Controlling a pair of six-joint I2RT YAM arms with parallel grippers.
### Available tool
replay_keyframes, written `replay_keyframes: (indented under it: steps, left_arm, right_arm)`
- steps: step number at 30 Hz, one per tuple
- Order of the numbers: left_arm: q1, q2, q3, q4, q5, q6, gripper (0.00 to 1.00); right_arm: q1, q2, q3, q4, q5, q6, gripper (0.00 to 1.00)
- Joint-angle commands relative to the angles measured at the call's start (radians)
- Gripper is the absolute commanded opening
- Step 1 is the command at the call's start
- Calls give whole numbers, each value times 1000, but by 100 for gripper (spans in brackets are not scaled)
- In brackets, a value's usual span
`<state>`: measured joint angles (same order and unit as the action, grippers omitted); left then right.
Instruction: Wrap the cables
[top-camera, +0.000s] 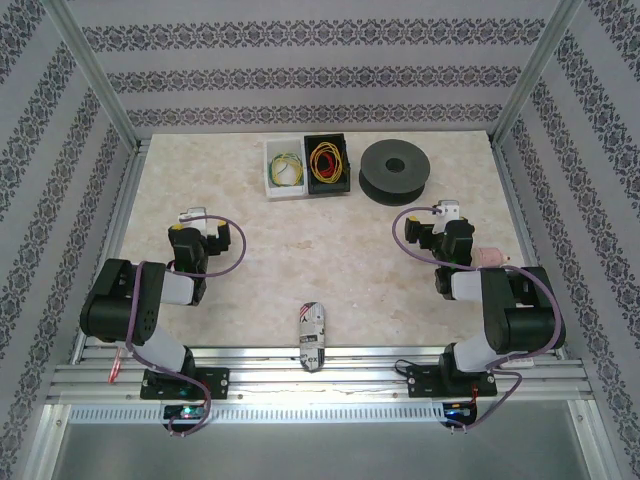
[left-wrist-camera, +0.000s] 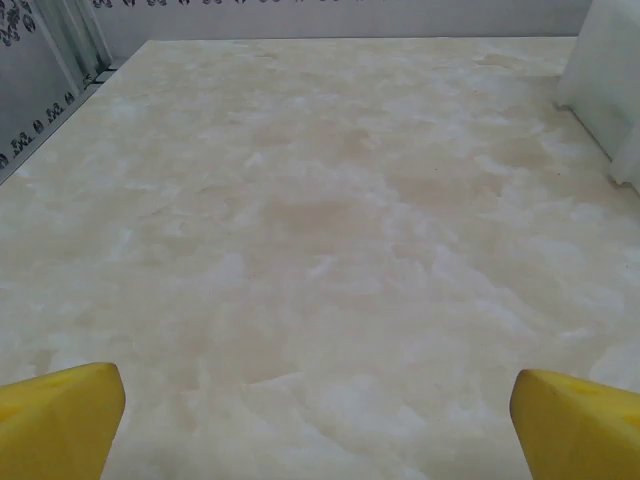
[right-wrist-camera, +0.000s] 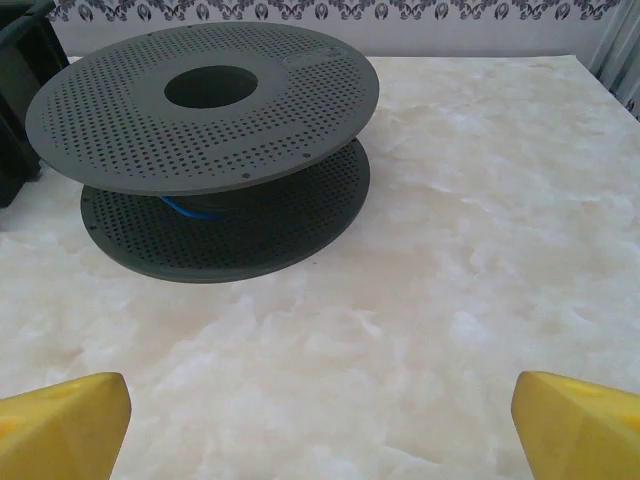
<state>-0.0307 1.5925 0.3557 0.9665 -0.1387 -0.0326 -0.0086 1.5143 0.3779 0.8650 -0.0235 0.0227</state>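
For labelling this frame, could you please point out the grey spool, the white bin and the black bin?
grey spool (right-wrist-camera: 290, 120), right wrist view, perforated top flange.
white bin (top-camera: 286, 196), top external view, near rim.
black bin (top-camera: 330, 190), top external view, near rim.

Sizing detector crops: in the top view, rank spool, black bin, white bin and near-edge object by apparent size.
1. spool
2. black bin and white bin: they look alike, so not ranked
3. near-edge object

The top camera looks down over the whole table (top-camera: 330, 260) while each wrist camera skims low between its jaws, the right sharing the spool (right-wrist-camera: 280, 110) ahead.
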Motion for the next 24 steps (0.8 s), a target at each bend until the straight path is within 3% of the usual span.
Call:
replay_keyframes:
  steps: [1,24]
  left_arm:
    - [11,0,15,18,7,10,99]
    - [12,0,17,12,10,8,99]
  right_arm:
    - [10,-1,12,25,9,4,98]
    - [9,2,16,20,2,5,98]
